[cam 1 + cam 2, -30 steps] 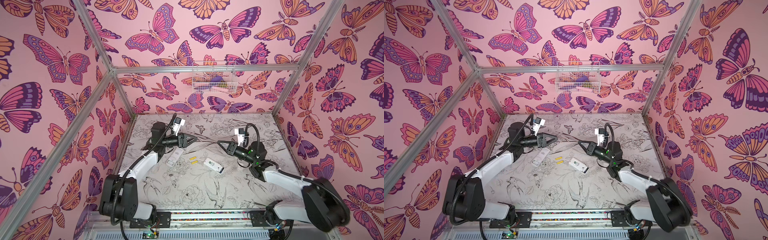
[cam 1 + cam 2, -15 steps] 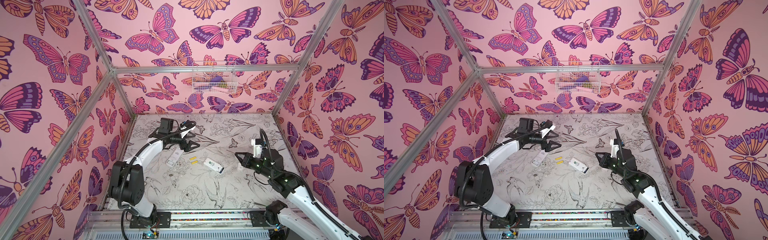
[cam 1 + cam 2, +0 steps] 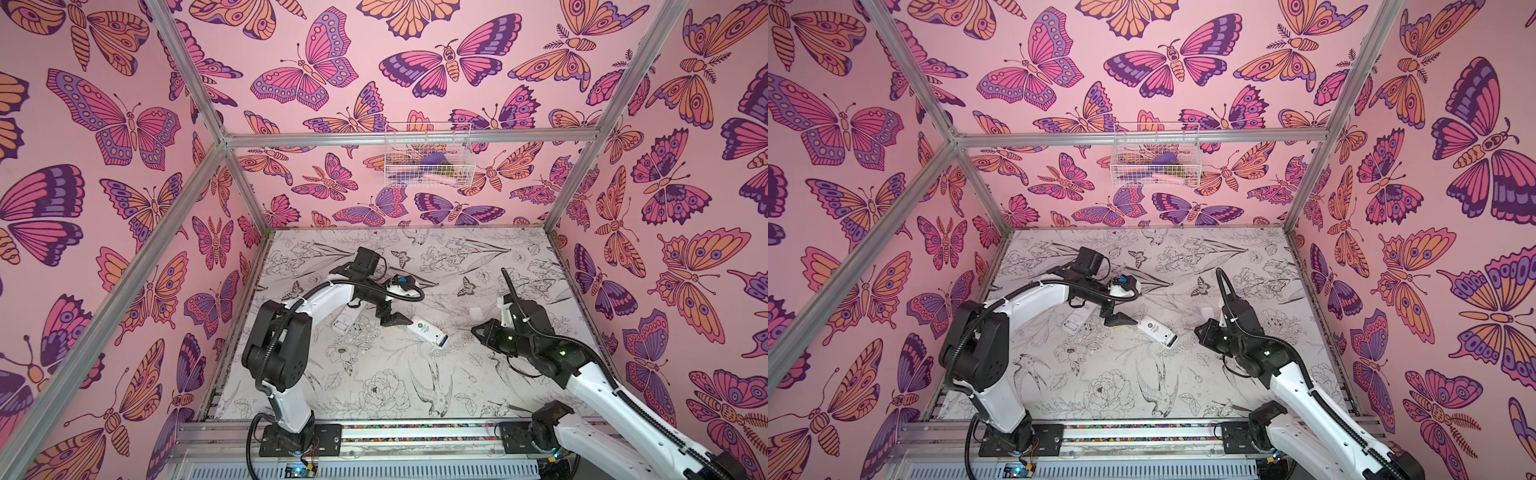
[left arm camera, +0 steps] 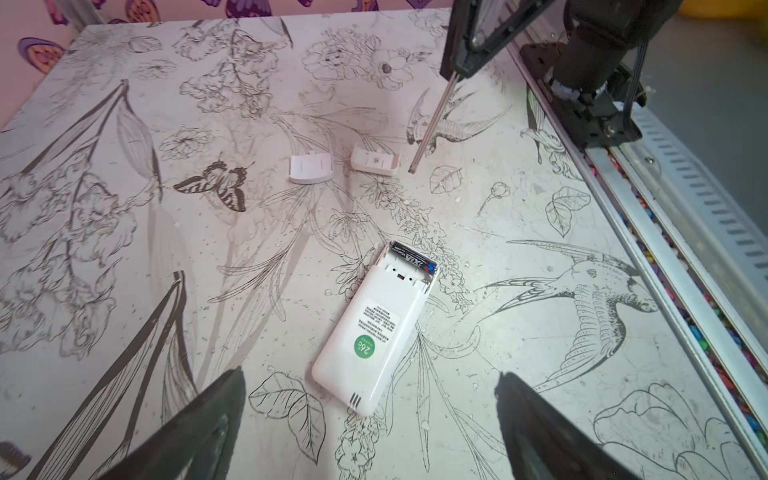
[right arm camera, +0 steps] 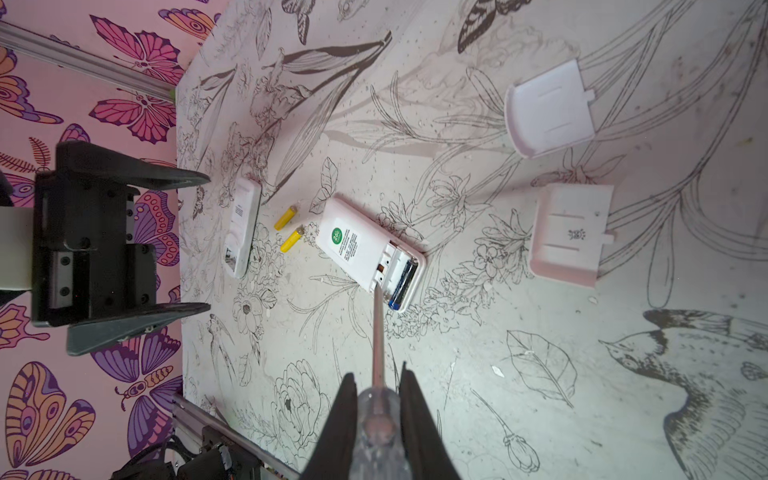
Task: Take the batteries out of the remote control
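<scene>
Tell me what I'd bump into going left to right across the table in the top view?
Plain white remote → left gripper, open → remote with the green sticker → right gripper, gripping the screwdriver. The small white cover lines up with that gripper, so I skip it.

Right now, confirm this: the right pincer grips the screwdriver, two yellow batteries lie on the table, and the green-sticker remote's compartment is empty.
Wrong on the compartment: the right wrist view shows a dark battery lying in the green-sticker remote. The right pincer does grip the screwdriver, and two yellow batteries do lie on the table.
</scene>
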### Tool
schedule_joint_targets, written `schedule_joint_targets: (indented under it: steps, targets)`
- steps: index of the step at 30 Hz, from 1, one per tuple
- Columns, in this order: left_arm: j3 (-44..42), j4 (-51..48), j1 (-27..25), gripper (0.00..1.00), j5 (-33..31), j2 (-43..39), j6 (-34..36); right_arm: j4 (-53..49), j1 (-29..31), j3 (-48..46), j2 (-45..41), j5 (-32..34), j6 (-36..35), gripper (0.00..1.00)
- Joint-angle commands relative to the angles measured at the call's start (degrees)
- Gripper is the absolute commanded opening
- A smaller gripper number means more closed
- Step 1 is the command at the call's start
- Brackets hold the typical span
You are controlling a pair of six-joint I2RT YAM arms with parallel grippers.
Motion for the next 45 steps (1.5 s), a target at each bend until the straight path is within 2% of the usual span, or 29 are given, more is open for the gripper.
schedule_joint_targets:
  steps: [1, 5, 18, 20, 22, 27, 33, 45]
  targets:
    - [2.4, -4.8, -1.9, 0.94, -1.7, 2.9, 6.5, -0.1, 0.2, -1.6, 0.7, -1.1, 3.1, 0.0]
    - [4.1, -7.7, -4.1, 0.94, -3.9, 5.7, 11.0, 1.8, 1.1, -2.7, 2.5, -2.6, 4.4, 0.0]
    - [10.6, -10.4, -9.1, 0.93, -11.6, 15.6, 14.8, 5.0, 3.2, -2.9, 8.2, -2.8, 6.8, 0.0]
    - [11.0, -10.4, -9.4, 0.93, -11.1, 16.6, 16.2, 4.6, 3.2, -2.6, 8.8, -2.6, 6.2, 0.0]
    - [11.9, -10.4, -9.5, 0.93, -9.9, 18.0, 15.6, 4.3, 3.2, -2.6, 9.2, -1.7, 6.3, 0.0]
    - [12.8, -10.4, -10.6, 0.88, -12.9, 19.7, 15.5, 5.3, 3.2, -2.5, 10.7, -2.0, 6.6, 0.0]
    - [10.9, -10.4, -11.2, 0.8, -15.8, 18.9, 14.6, 5.3, 3.2, -2.3, 11.9, -0.8, 6.5, 0.0]
    - [2.0, -12.7, -11.3, 0.8, -16.6, 10.5, 10.8, 5.8, 4.7, -1.1, 17.6, -0.1, 5.2, 0.0]
